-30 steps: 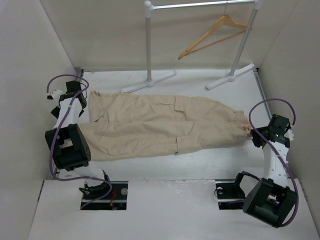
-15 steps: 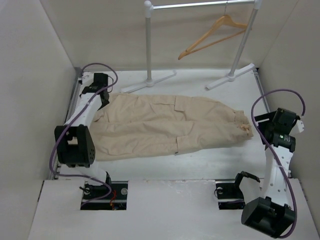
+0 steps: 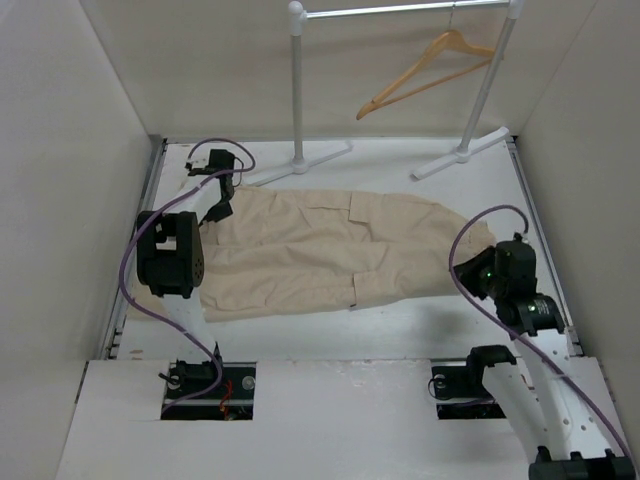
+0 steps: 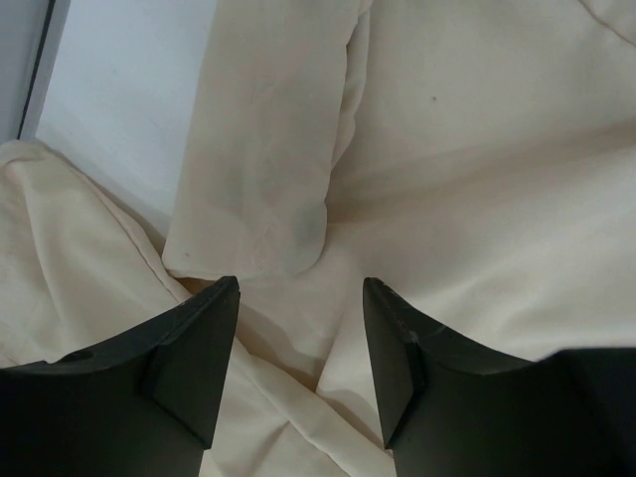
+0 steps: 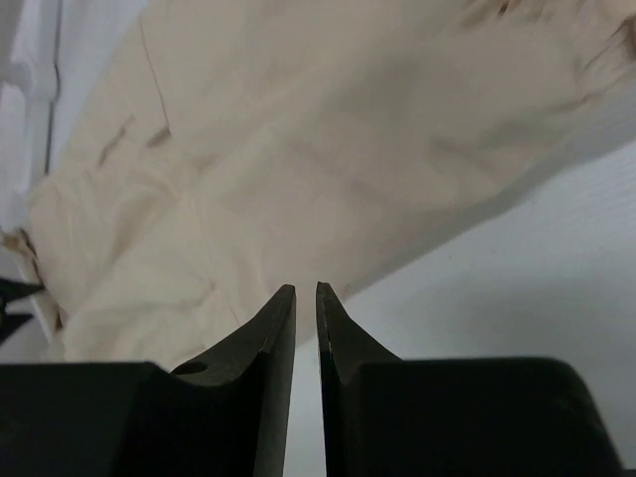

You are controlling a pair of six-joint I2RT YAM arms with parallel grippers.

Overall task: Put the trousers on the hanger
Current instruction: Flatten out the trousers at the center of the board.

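Note:
The beige trousers (image 3: 330, 250) lie flat across the table, lengthwise from left to right. The wooden hanger (image 3: 428, 68) hangs by its hook on the white rack at the back right. My left gripper (image 3: 215, 207) is open just above the trousers' left end. In the left wrist view its fingers (image 4: 194, 343) straddle creased cloth folds (image 4: 298, 199) and hold nothing. My right gripper (image 3: 485, 272) is at the trousers' right end. In the right wrist view it (image 5: 306, 290) is shut and empty, well above the white table at the cloth's near edge (image 5: 298, 149).
The white garment rack (image 3: 298, 90) stands at the back, with its feet (image 3: 460, 155) on the table just behind the trousers. White walls enclose the left, right and back. Bare table (image 3: 400, 325) lies in front of the trousers.
My left arm has swung from the left wall onto the trousers' left end. My right arm has come in from the right wall over the trousers' right end.

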